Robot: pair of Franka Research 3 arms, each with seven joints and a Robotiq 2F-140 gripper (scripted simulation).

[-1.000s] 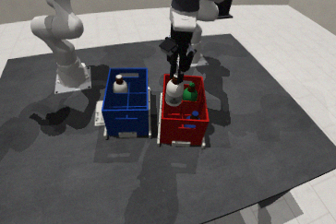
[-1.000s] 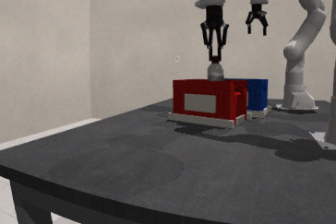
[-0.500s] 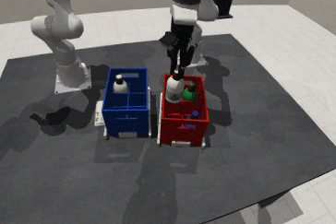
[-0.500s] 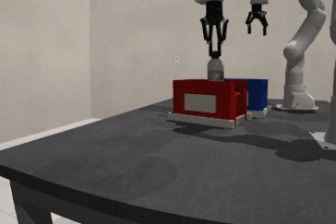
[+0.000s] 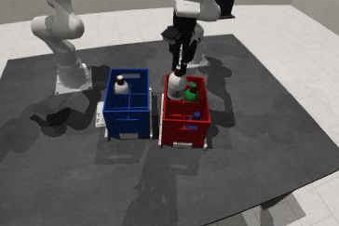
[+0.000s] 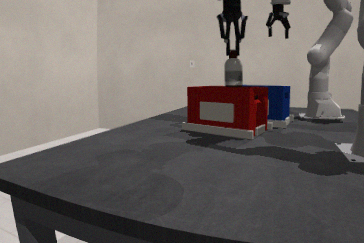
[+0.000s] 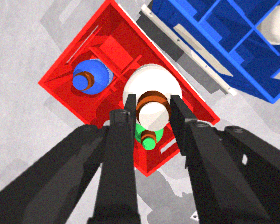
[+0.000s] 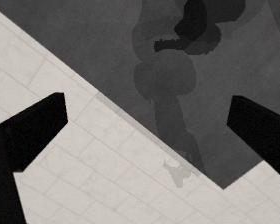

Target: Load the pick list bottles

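My left gripper (image 5: pixel 179 68) (image 6: pixel 233 52) (image 7: pixel 152 107) is shut on the brown neck of a white bottle (image 5: pixel 177 86) (image 6: pixel 233 73) (image 7: pixel 152 80). It holds the bottle upright over the red crate (image 5: pixel 186 134) (image 6: pixel 195 97) (image 7: pixel 111 20), most of its body above the rim; its base is hidden in the exterior view. A green bottle (image 5: pixel 191 94) (image 7: pixel 149 143) and a blue bottle (image 5: pixel 196 116) (image 7: pixel 102 75) stand in that crate. Another white bottle (image 5: pixel 121 86) (image 7: pixel 278 25) stands in the blue crate (image 5: pixel 127 124) (image 6: pixel 279 101). My right gripper (image 6: pixel 278 37) (image 8: pixel 148 109) is open and empty.
The pick list strip (image 5: pixel 100 116) lies beside the blue crate, partly hidden and unreadable here. White rails edge both crates, with a narrow gap between them. The right arm (image 5: pixel 70 22) (image 6: pixel 322 54) stands beyond the blue crate. The table edge (image 8: pixel 156 141) shows below the right gripper.
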